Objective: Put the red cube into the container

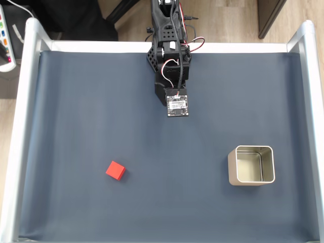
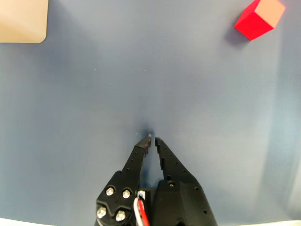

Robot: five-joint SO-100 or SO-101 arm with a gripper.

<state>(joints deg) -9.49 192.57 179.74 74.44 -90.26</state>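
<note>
Right now we see our black two-finger gripper [image 2: 152, 139] in the wrist view with its tips drawn almost together, a thin slit between them and nothing held; it is pinched closed on air, poised over bare dark blue-grey mat [image 2: 141, 84]. Around the tips the mat lies clear on all sides.

Further out in the wrist view, the small bright red cube [image 2: 258, 19] sits at the upper right corner, well apart from the gripper, its top face catching pale light. At the upper left corner we see a rounded cream corner of the square metal tin [image 2: 21, 21], also well apart from the tips.

In the fixed view our black arm [image 1: 169, 55] reaches in from the top edge of the table, near the middle, folded compactly, with its wrist camera board [image 1: 177, 105] facing up; the fingers are hidden beneath it there. The red cube [image 1: 116, 170] rests on the mat to the lower left of the arm, standing alone. The tin [image 1: 251, 165] stands upright at the lower right, open side up, its shiny inside holding nothing. Wide open mat separates cube and tin. Pale metal rails [image 1: 20, 126] border the mat on the left, top and right.
</note>
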